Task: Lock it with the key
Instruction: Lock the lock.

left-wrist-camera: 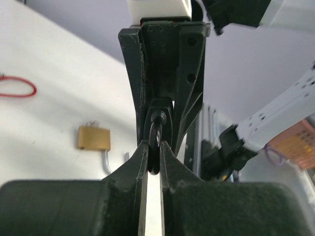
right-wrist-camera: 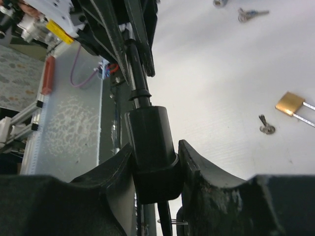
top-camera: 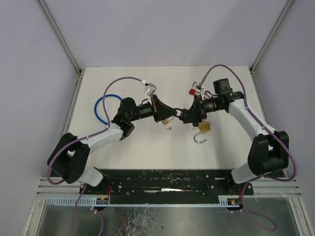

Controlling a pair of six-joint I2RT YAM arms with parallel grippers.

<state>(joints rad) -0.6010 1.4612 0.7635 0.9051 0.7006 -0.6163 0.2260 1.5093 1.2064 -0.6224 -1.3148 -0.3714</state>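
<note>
Left gripper (top-camera: 166,112) and right gripper (top-camera: 183,116) meet tip to tip over the table (top-camera: 123,142); an open brass padlock (top-camera: 204,128) lies just beside them. Left wrist view: the left claw is clenched on a thin black key (left-wrist-camera: 156,129). Right wrist view: the right claw grasps a black lock cylinder (right-wrist-camera: 150,142).

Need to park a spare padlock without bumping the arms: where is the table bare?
Free: the strip of table along the back wall, and the near strip between the open padlock and the base rail. Crowded: the middle, where the left gripper meets the right gripper, clamped on a black cylinder; the blue cable loop takes the left.
</note>
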